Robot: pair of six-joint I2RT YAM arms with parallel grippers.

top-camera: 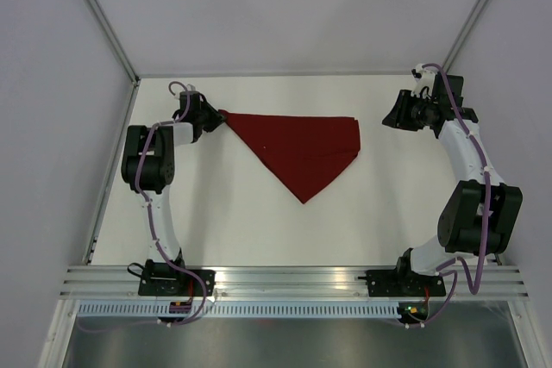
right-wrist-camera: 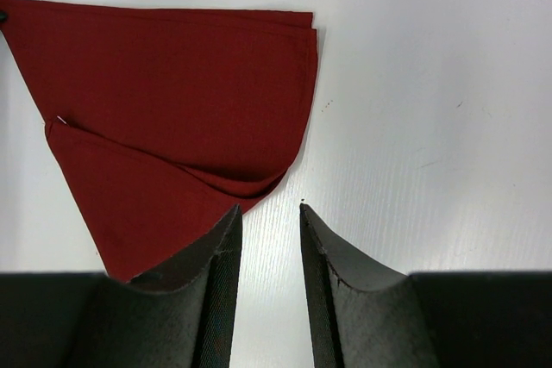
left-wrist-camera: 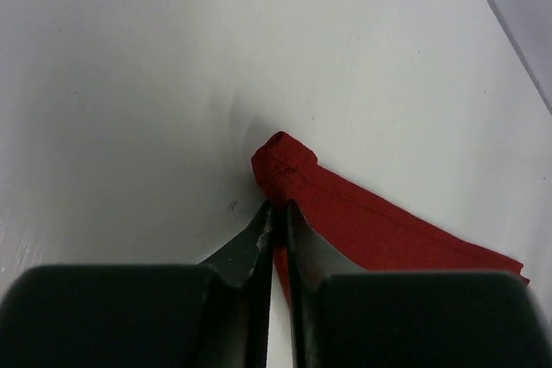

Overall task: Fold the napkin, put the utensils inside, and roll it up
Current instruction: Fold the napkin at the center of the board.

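Note:
The dark red napkin point(top-camera: 297, 148) lies on the white table folded into a triangle, its long edge at the back and its point toward the arms. My left gripper point(top-camera: 217, 115) is shut on the napkin's left corner point(left-wrist-camera: 283, 165), which bunches up past the fingertips in the left wrist view. My right gripper point(top-camera: 392, 116) is open and empty, a little to the right of the napkin's right corner point(right-wrist-camera: 293, 49) and not touching it. In the right wrist view the folded layers show slightly offset. No utensils are in view.
The white table point(top-camera: 216, 213) is walled by pale panels at left, back and right. A metal rail point(top-camera: 293, 280) runs along the near edge with both arm bases on it.

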